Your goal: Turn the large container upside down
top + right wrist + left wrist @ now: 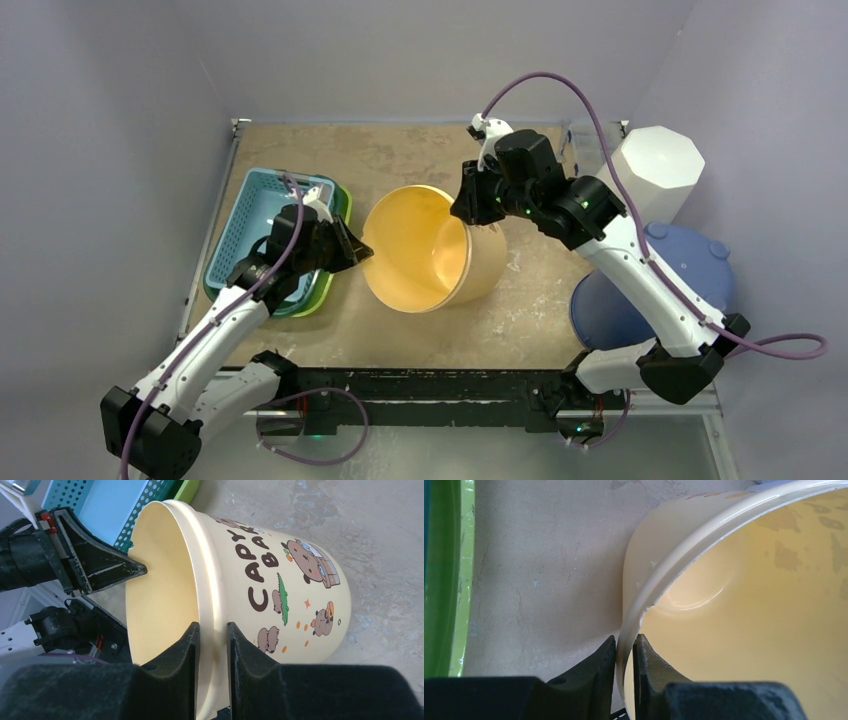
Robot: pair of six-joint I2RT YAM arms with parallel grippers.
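Note:
The large container is a cream-yellow bucket (pixel 425 248) with cartoon animal prints (pixel 295 580). It is tipped on its side in the middle of the table, mouth facing left. My left gripper (pixel 358 248) is shut on the left part of its rim (pixel 625 645), one finger inside and one outside. My right gripper (pixel 470 205) is shut on the far right part of the rim (pixel 212 630) the same way. The bucket's inside (pixel 749 605) looks empty.
A blue perforated basket (pixel 255 215) nested in a green one (pixel 338 205) stands at the left, close behind my left gripper. A white octagonal bin (pixel 655 170) and a blue container (pixel 650 285) stand at the right edge.

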